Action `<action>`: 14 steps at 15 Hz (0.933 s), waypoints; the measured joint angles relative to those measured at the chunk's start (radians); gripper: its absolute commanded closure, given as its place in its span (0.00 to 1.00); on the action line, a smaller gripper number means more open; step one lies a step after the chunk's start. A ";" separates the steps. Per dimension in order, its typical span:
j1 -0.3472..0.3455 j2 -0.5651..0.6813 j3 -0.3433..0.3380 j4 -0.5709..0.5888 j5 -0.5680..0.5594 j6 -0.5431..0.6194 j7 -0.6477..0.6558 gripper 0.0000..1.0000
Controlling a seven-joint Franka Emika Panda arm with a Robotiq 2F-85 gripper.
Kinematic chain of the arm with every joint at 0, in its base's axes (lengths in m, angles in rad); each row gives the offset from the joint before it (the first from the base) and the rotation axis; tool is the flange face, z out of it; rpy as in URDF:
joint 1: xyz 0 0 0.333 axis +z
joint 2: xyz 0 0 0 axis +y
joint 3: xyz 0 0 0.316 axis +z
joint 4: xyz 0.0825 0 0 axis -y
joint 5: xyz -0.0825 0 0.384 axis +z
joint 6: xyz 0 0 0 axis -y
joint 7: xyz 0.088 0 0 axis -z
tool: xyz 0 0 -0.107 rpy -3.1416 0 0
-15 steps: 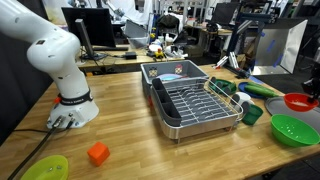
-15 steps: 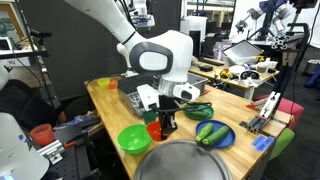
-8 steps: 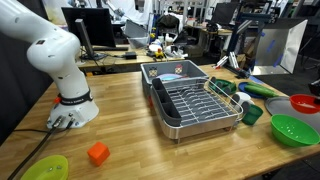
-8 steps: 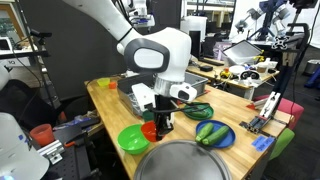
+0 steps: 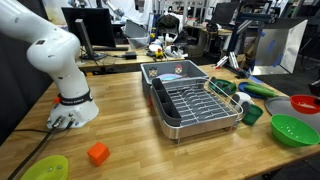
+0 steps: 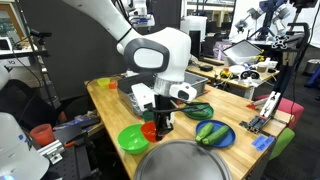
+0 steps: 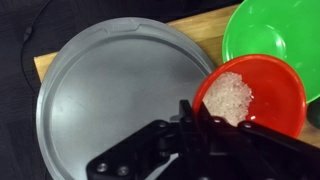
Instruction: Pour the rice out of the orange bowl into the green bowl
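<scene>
The orange bowl [image 7: 265,105] holds a heap of white rice [image 7: 232,95] and is lifted off the table. My gripper [image 7: 194,112] is shut on its near rim, one finger inside and one outside. The green bowl [image 7: 275,35] lies just beyond it, empty, their rims almost touching. In an exterior view the gripper [image 6: 163,124] hangs low over the table's corner with the orange bowl [image 6: 150,130] beside the green bowl [image 6: 133,139]. From the opposite side the orange bowl [image 5: 305,102] is behind the green bowl [image 5: 295,130] at the frame's edge; the gripper is barely seen there.
A large grey round plate [image 7: 110,90] lies under and beside the orange bowl, near the wooden table's edge [image 7: 190,22]. A metal dish rack [image 5: 192,100], a dark green cup [image 5: 252,114], an orange cube [image 5: 97,153] and a yellow-green dish [image 5: 45,168] stand on the table.
The gripper and the orange bowl shifted slightly sideways between one second and half a second ago, uncovering the grey plate's rim. Nothing has moved since.
</scene>
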 measured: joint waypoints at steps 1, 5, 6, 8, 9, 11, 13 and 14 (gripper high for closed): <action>0.001 0.000 -0.001 0.000 -0.018 0.000 0.013 0.98; 0.011 -0.037 -0.001 -0.039 -0.108 -0.037 0.062 0.98; 0.015 -0.059 -0.001 -0.058 -0.130 -0.043 0.069 0.98; 0.024 -0.109 0.000 -0.097 -0.170 -0.044 0.081 0.98; 0.030 -0.136 0.001 -0.118 -0.188 -0.044 0.084 0.98; 0.047 -0.186 0.007 -0.160 -0.221 -0.044 0.090 0.98; 0.064 -0.217 0.022 -0.198 -0.249 -0.044 0.105 0.98; 0.073 -0.223 0.031 -0.212 -0.254 -0.044 0.112 0.98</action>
